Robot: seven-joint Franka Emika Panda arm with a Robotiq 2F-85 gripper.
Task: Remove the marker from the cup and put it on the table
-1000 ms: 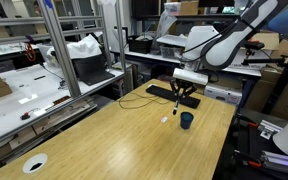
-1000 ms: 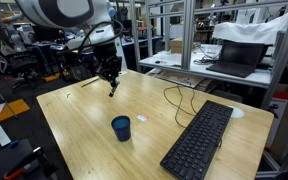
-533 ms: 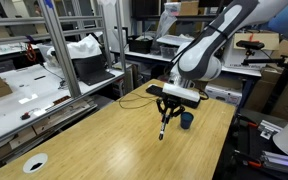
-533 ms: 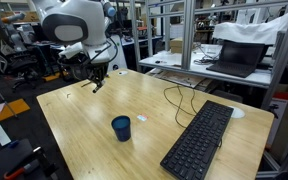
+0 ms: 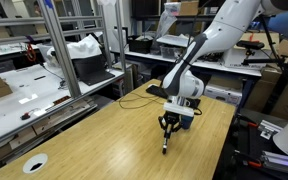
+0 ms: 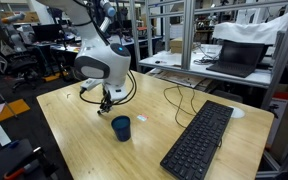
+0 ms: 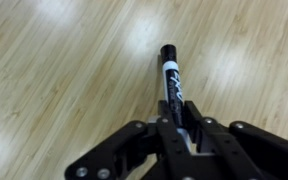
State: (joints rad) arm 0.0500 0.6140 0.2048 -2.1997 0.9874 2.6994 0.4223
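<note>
My gripper [image 7: 179, 125] is shut on the marker [image 7: 171, 80], a slim black stick with a white label, which points away from the jaws over the wood-grain table [image 7: 54, 70]. In an exterior view the gripper [image 5: 169, 122] holds the marker [image 5: 165, 145] tip-down, its tip at or just above the table [image 5: 94, 140]. In that view the cup is partly hidden behind the wrist. In an exterior view the small dark blue cup [image 6: 121, 127] stands upright and empty on the table [image 6: 79, 145], just in front of the gripper [image 6: 105, 103].
A black keyboard [image 6: 199, 140] lies on the table beside the cup, with a cable [image 6: 171, 98] looping behind it. A tiny white speck [image 6: 144, 117] lies near the cup. A round white disc [image 5: 34, 163] sits at a table corner. Benches and frames surround the table.
The gripper has carried the marker away from above the cup and down low over the table beside it. The cup has stayed in place.
</note>
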